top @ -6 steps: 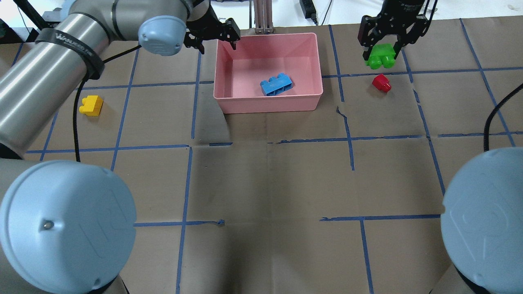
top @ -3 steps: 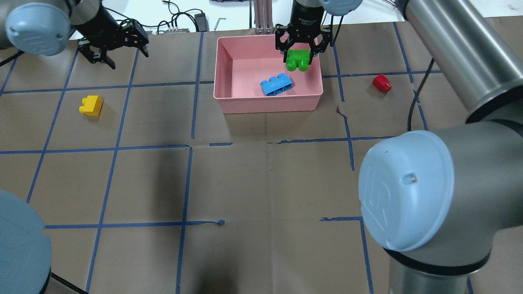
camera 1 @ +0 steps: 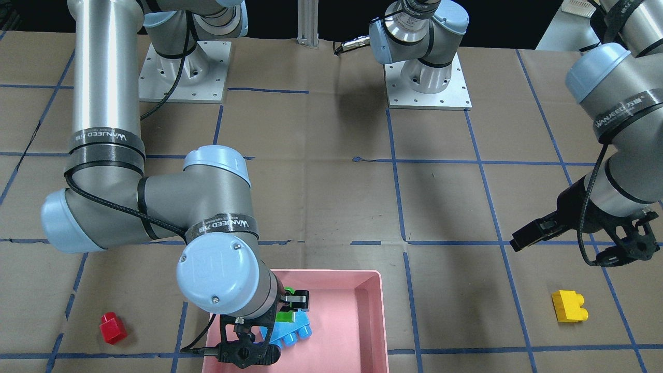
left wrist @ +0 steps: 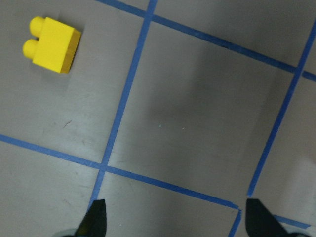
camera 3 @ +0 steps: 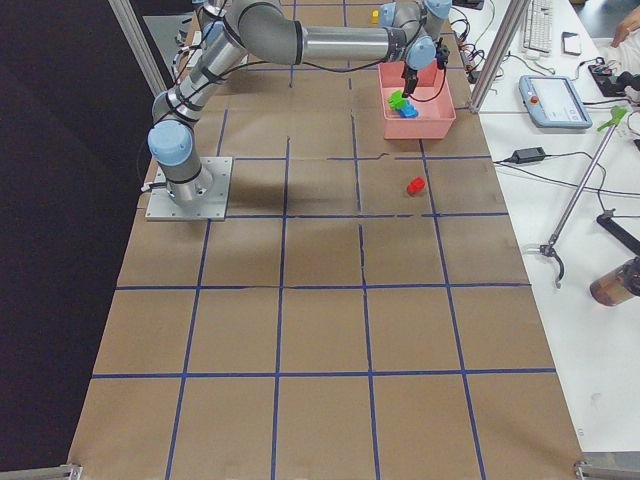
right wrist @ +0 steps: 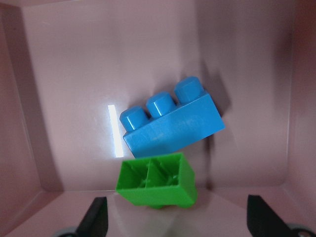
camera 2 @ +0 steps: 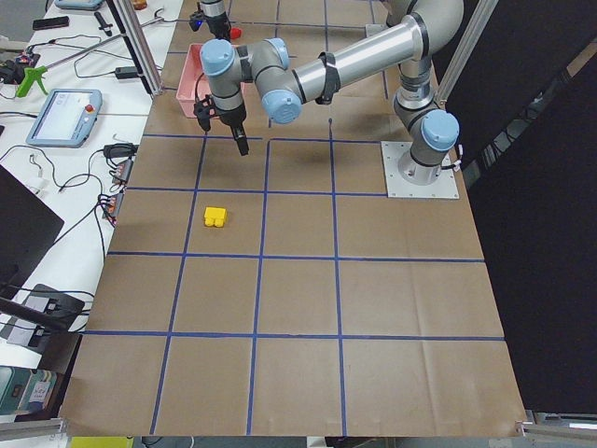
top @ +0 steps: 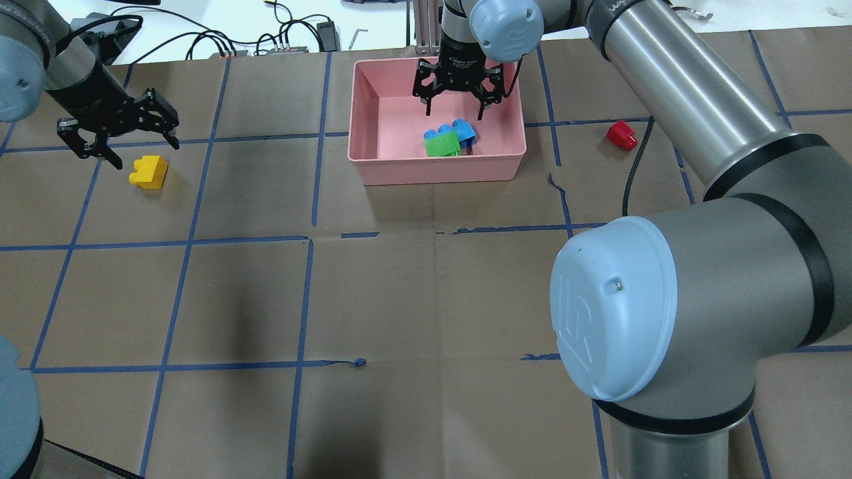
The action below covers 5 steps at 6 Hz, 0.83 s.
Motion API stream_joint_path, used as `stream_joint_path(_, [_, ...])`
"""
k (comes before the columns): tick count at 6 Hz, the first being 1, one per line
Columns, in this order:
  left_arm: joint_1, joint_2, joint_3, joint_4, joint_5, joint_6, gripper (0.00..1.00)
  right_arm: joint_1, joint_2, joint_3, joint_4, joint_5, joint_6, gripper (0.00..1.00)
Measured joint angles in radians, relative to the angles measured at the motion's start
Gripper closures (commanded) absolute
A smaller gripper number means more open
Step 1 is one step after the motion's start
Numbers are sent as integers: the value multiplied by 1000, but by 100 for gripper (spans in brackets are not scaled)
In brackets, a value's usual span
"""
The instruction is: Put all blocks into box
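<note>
The pink box (top: pixel 373 169) stands at the table's far middle. The blue brick (top: pixel 464 128) lies in it, with the green brick (top: pixel 440 144) on its side touching it; both fill the right wrist view, blue (right wrist: pixel 170 121) and green (right wrist: pixel 157 180). My right gripper (top: pixel 457 106) hangs open and empty just above them. The red brick (top: pixel 621 134) lies on the table right of the box. The yellow brick (top: pixel 149 171) lies far left. My left gripper (top: pixel 123 136) is open and empty, above the table just behind the yellow brick (left wrist: pixel 52 44).
Brown paper with a grid of blue tape covers the table. Cables and a metal post (top: pixel 426 26) lie behind the box at the far edge. My right arm's elbow (top: pixel 619 306) hangs large over the table's right half.
My right gripper carried the green brick over the box and let it go; it now lies beside the blue brick. My left gripper swung left and nearer, to the yellow brick.
</note>
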Motion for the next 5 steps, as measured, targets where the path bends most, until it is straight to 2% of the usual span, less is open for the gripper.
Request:
stream_joint_path(1, [19,-8,-17,33,9,111,1,-2,-20,0,14,-2,1,0])
stream_joint_path(2, [26,-22,-53,120,10,186,1,-11,-65,3,71,-4,-12,0])
stream_joint_path(4, [28,-72,-112,297,14,226,1,-77,-180,11,243,-12,-125,0])
stream_joint_path(5, [27,-74,-142,326,17,231,0,-150,-204,14,284,-14,-233,0])
